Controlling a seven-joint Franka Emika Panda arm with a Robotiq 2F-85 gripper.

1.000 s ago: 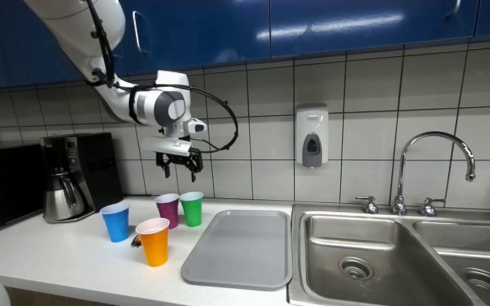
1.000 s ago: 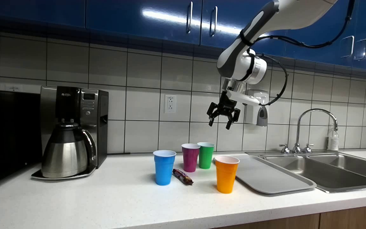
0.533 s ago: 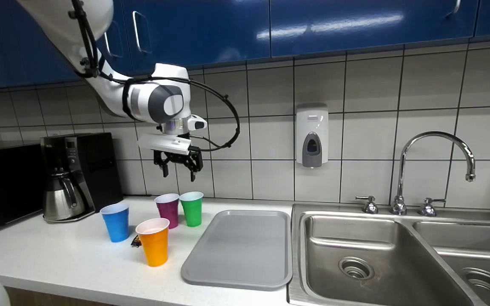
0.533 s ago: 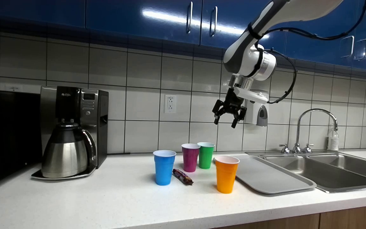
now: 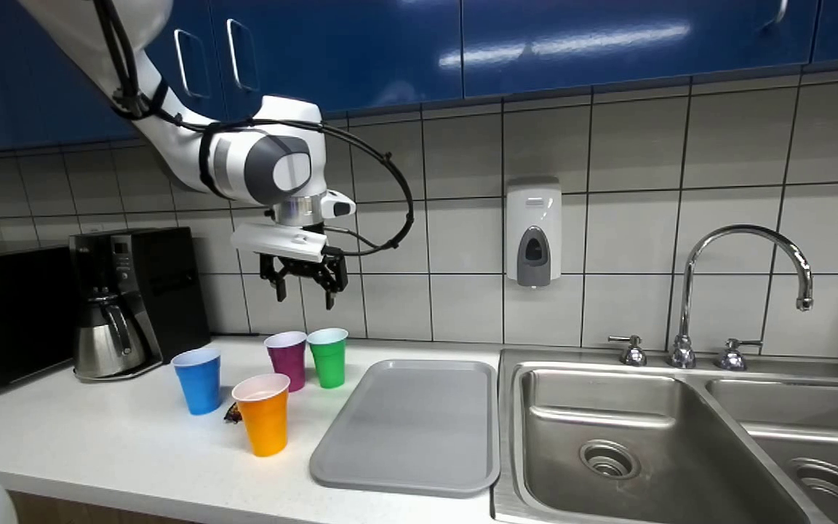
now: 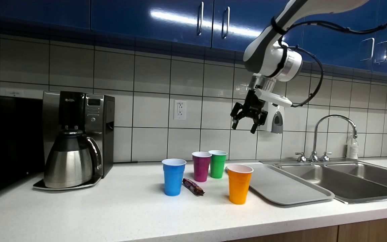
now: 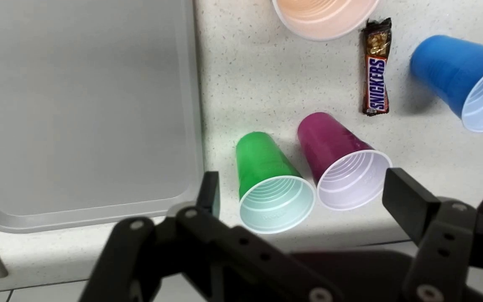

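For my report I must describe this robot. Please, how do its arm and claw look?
The arm is white and rounded, with dark grey panels and a silver ring near its end. Black cables, held by black bands, run along it and loop out. Below a white bar, the black claw shows jointed links and two blocky fingers.

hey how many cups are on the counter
4: blue cup beside the candy bar, purple cup and green cup near the tiled wall, orange cup farthest from that wall.
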